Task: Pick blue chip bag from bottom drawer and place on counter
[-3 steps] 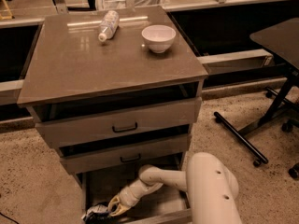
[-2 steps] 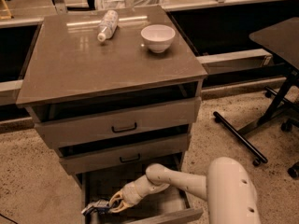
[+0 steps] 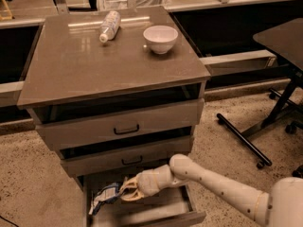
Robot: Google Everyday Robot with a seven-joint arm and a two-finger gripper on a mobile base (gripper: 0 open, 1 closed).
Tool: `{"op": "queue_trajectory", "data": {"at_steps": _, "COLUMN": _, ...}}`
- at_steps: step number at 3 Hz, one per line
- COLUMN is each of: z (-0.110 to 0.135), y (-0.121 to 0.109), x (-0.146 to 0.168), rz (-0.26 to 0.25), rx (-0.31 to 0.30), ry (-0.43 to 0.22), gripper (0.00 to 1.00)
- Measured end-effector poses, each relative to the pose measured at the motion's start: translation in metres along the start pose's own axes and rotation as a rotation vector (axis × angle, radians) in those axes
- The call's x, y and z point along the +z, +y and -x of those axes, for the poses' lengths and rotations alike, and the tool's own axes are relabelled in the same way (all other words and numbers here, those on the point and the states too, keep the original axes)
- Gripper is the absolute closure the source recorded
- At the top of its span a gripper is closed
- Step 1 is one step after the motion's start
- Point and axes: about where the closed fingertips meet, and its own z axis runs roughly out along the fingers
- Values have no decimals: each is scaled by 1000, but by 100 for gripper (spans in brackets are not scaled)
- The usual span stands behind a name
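Observation:
The blue chip bag [image 3: 105,196] is crumpled, dark blue with light printing, at the left of the open bottom drawer [image 3: 177,213]. My gripper [image 3: 127,192] reaches over the drawer from the right, its yellowish fingers right against the bag's right end. The bag looks slightly raised at that end. The counter [image 3: 80,63] is the glossy grey-brown cabinet top above.
A white plastic bottle [image 3: 109,25] lies on the counter at the back, with a white bowl [image 3: 160,38] to its right. The two upper drawers [image 3: 124,125] stand slightly open above my arm. A dark table [image 3: 281,41] with a wheeled base stands at the right.
My arm has moved up over the bottom drawer. The gripper and the bag have risen and now show higher in the drawer opening.

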Motion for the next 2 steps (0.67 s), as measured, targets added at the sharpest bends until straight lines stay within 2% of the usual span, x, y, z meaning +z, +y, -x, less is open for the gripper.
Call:
{"op": "queue_trajectory", "data": {"at_steps": 1, "z": 41, "y": -49, "x": -73, "rz": -14, "rx": -95, "ry": -35, "gripper": 100}}
{"op": "queue_trajectory", "data": {"at_steps": 2, "z": 78, "y": -120, "x": -176, "rz": -43, "rx": -164, "ry": -85, "gripper": 100}}
